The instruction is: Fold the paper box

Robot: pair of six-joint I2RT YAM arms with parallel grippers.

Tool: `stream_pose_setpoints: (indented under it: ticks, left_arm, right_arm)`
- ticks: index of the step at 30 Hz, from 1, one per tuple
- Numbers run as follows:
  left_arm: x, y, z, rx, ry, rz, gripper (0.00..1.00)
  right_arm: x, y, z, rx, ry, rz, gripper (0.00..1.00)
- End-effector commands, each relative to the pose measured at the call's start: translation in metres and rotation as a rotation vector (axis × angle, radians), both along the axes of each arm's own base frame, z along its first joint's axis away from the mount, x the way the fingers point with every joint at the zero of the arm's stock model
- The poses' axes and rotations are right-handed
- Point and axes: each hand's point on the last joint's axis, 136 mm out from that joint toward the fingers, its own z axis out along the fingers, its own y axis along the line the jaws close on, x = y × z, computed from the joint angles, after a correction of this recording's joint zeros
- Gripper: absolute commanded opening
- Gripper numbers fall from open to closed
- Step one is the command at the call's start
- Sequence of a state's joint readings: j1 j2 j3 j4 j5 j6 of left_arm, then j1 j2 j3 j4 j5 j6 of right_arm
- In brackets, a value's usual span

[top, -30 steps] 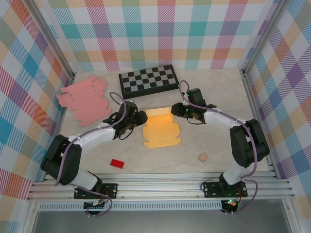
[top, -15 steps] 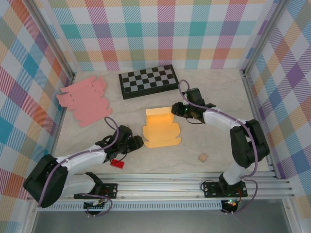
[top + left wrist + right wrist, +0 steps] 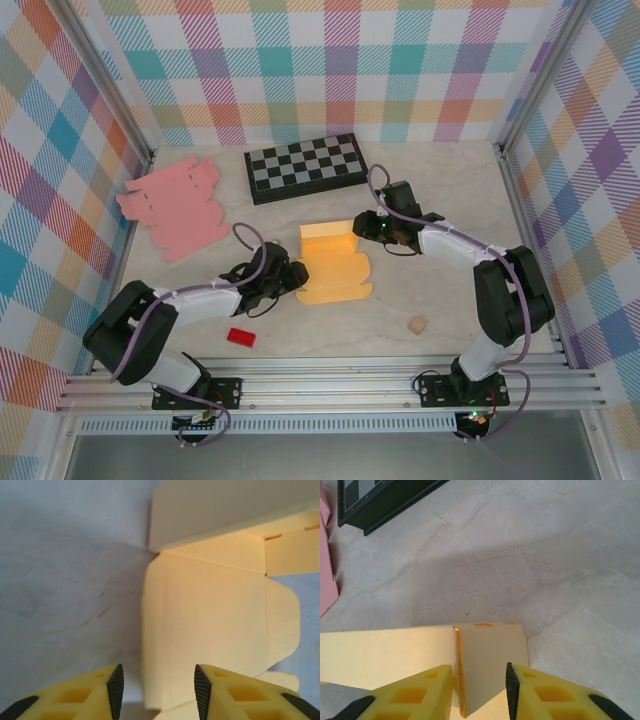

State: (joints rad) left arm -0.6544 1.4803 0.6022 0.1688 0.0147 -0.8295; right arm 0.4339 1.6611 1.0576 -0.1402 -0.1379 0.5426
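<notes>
The yellow paper box (image 3: 333, 272) lies part-folded in the middle of the table, its back wall (image 3: 328, 231) standing upright. My right gripper (image 3: 360, 228) is at that wall's right end. In the right wrist view the right gripper (image 3: 480, 672) is part open around a folded corner flap (image 3: 492, 655) of the box. My left gripper (image 3: 292, 277) sits low at the box's left edge. Seen from the left wrist, the left gripper (image 3: 158, 680) is open, and the flat panel's left edge (image 3: 145, 645) runs between its fingers.
A pink flat cardboard blank (image 3: 175, 207) lies at the back left and a folded chessboard (image 3: 306, 166) at the back centre. A red block (image 3: 241, 337) lies near the left arm, and a small tan cube (image 3: 417, 324) at the front right.
My left gripper left the box's upper left corner, swung back toward the red block, then returned to the box's lower left edge. The right gripper and the box stayed still.
</notes>
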Motion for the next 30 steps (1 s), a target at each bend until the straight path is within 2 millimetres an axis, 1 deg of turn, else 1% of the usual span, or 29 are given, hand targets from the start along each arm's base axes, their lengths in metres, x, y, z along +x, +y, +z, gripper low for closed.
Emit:
stream_pose_setpoints:
  ticks: [1, 2, 5, 6, 7, 9, 11, 14, 15, 17, 19, 22, 25, 28, 30]
  left_arm:
    - [0.009, -0.014, -0.001, -0.007, -0.021, -0.03, 0.33]
    - [0.01, -0.016, -0.003, -0.01, -0.018, -0.035, 0.29]
    - [0.011, -0.018, -0.005, -0.011, -0.024, -0.044, 0.12]
    - [0.011, -0.019, -0.002, -0.006, -0.036, -0.058, 0.04]
    - [0.011, -0.019, 0.002, 0.004, -0.055, -0.076, 0.0]
    - [0.012, -0.014, 0.013, 0.058, -0.088, -0.103, 0.0]
    - [0.013, -0.005, 0.028, 0.158, -0.113, -0.143, 0.0]
    - [0.011, 0.007, 0.059, 0.318, -0.143, -0.246, 0.0]
    - [0.008, 0.013, 0.068, 0.381, -0.132, -0.293, 0.0]
    - [0.006, 0.019, 0.09, 0.472, -0.128, -0.374, 0.0]
    - [0.003, 0.028, 0.112, 0.572, -0.119, -0.441, 0.0]
    - [0.003, 0.039, 0.148, 0.688, -0.128, -0.526, 0.0]
    - [0.001, 0.047, 0.181, 0.793, -0.123, -0.634, 0.0]
    - [-0.004, 0.064, 0.205, 0.928, -0.077, -0.713, 0.0]
    - [-0.006, 0.076, 0.222, 1.044, -0.069, -0.731, 0.0]
  right_arm:
    - [-0.009, -0.007, -0.009, -0.047, 0.049, -0.018, 0.35]
    - [-0.009, -0.007, -0.009, -0.045, 0.05, -0.019, 0.35]
    - [-0.009, -0.007, -0.007, -0.041, 0.045, -0.019, 0.35]
    - [-0.009, -0.007, -0.006, -0.04, 0.042, -0.018, 0.36]
    - [-0.008, -0.007, -0.005, -0.039, 0.039, -0.017, 0.36]
    - [-0.008, -0.007, -0.002, -0.035, 0.032, -0.016, 0.38]
    - [-0.008, -0.005, 0.007, -0.027, 0.011, -0.003, 0.43]
    - [-0.007, -0.005, 0.038, -0.024, -0.058, 0.038, 0.53]
    - [-0.006, -0.006, 0.053, -0.028, -0.09, 0.054, 0.58]
    - [-0.005, -0.012, 0.085, -0.044, -0.153, 0.076, 0.62]
    - [-0.005, -0.023, 0.12, -0.069, -0.229, 0.08, 0.65]
    - [-0.011, -0.045, 0.161, -0.114, -0.334, 0.054, 0.7]
    - [-0.023, -0.063, 0.189, -0.175, -0.417, 0.034, 0.71]
    - [-0.035, -0.075, 0.202, -0.203, -0.461, 0.012, 0.71]
    - [-0.043, -0.078, 0.204, -0.198, -0.479, 0.007, 0.71]
